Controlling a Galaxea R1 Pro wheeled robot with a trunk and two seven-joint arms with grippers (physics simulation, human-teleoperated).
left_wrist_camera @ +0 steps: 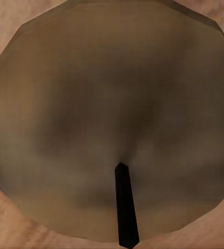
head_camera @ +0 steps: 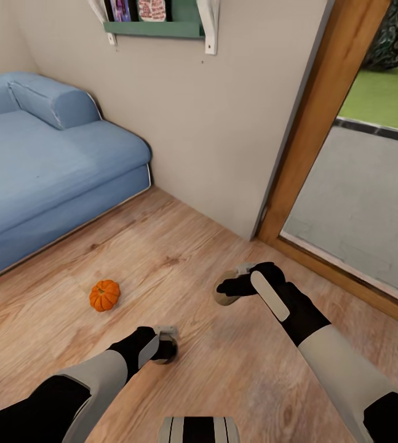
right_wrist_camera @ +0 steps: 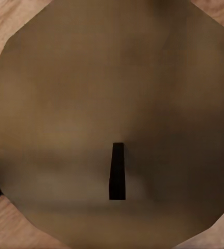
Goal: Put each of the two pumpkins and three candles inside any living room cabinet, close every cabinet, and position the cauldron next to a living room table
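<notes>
One bright-orange ribbed pumpkin (head_camera: 104, 295) sits on the wooden floor, to the left of both arms and ahead of the left one. My left gripper (head_camera: 163, 349) hangs low over the floor, shut on a candle whose tan top (left_wrist_camera: 107, 104) and dark wick (left_wrist_camera: 125, 207) sit close in front of the left wrist camera. My right gripper (head_camera: 228, 290) is further forward and to the right, shut on another candle (head_camera: 223, 298). That candle's pale-brown top (right_wrist_camera: 112, 93) and wick (right_wrist_camera: 117, 171) are close up in the right wrist view. The cabinet, cauldron and table are out of view.
A blue sofa (head_camera: 39, 166) stands at the left against the beige wall (head_camera: 211, 123). A wooden door frame (head_camera: 322, 117) with glass onto a paved yard is at the right. A green wall shelf (head_camera: 155, 27) hangs high up. Wooden floor (head_camera: 180, 252) lies between.
</notes>
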